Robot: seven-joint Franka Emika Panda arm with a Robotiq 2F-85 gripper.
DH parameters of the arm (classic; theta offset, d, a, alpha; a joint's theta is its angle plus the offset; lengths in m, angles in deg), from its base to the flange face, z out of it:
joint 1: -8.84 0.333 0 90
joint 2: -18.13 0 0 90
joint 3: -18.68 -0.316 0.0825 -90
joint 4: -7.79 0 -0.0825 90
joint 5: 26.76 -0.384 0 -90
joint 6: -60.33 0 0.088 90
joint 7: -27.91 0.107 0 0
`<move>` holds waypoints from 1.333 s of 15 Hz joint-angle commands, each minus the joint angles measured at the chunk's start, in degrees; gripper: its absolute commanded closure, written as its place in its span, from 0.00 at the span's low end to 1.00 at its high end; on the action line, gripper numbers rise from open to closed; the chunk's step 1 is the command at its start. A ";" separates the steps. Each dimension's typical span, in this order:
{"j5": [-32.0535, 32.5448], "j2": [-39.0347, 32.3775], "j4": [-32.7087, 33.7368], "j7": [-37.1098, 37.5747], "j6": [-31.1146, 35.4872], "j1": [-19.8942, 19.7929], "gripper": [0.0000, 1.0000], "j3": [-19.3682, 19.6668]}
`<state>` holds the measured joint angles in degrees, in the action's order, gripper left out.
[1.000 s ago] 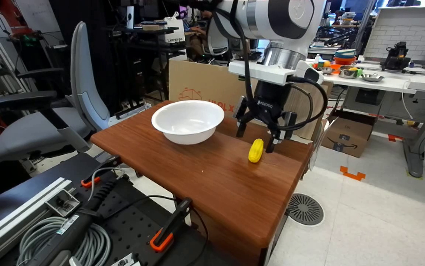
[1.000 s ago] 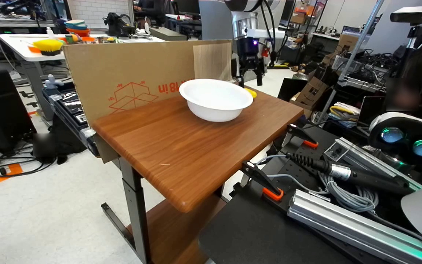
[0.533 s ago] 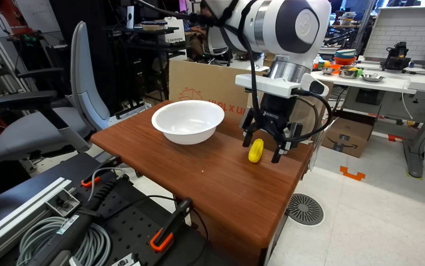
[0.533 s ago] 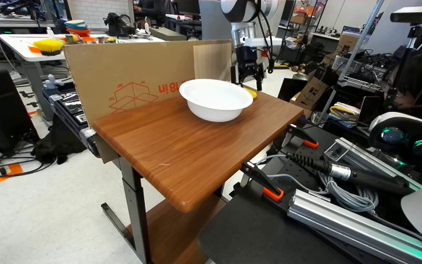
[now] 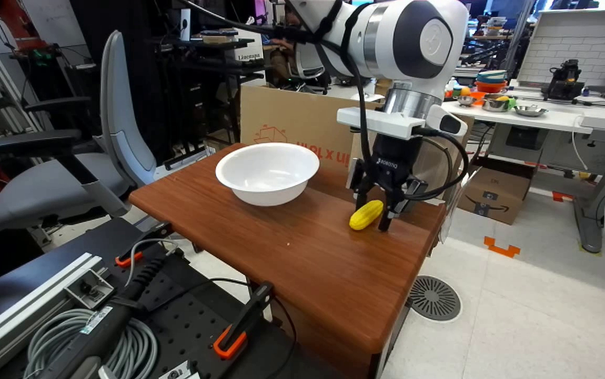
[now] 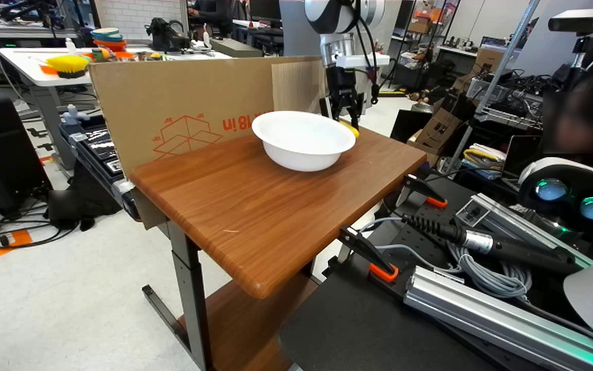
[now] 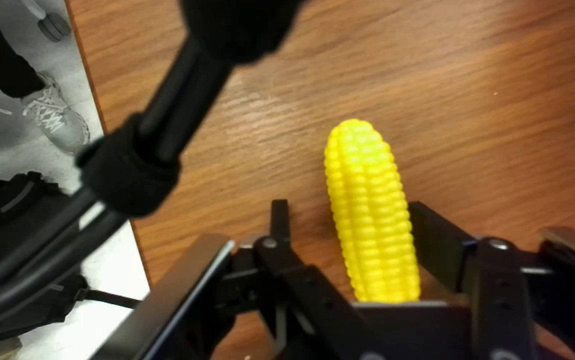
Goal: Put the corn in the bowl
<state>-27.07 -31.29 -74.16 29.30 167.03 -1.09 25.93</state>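
The yellow corn (image 7: pixel 371 215) lies on the wooden table between the two fingers of my gripper (image 7: pixel 347 204), which is open but partly narrowed. In the wrist view the right finger (image 7: pixel 440 245) is at the corn's side, seemingly touching it. A gap of bare wood separates the left finger (image 7: pixel 280 220) from the cob. The cob's near end is hidden behind the gripper body. In an exterior view the corn (image 5: pixel 366 215) slants between the fingertips, low at the tabletop. The wide white bowl (image 5: pixel 268 176) stands upright beside it and partly hides the corn (image 6: pixel 352 131) in an exterior view.
A cardboard sheet (image 6: pixel 198 108) stands along one table side. The table edge (image 7: pixel 95 100) runs close to the gripper, with floor beyond. Black clamps (image 5: pixel 250 310) grip a neighbouring dark bench. A thick cable (image 7: pixel 177 110) crosses the wrist view.
The gripper has come down around the corn, and its fingers have drawn closer together in the last half second. The corn has turned to a more slanted angle. The bowl has not moved.
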 commanded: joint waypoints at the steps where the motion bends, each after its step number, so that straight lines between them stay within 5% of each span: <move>1: -0.45 -0.89 2.42 1.38 0.07 -0.26 0.73 -0.23; 4: -1.65 1.28 1.14 1.99 0.79 -0.57 0.93 -0.63; 8: -6.32 9.48 -6.69 2.31 3.44 -0.84 0.93 -1.98; 12: -8.58 20.74 -17.49 -0.89 13.93 1.29 0.93 -4.24; 20: -7.51 35.54 -35.56 4.33 20.25 10.88 0.93 -9.42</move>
<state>-34.08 -0.35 -102.51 31.47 184.20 7.17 17.72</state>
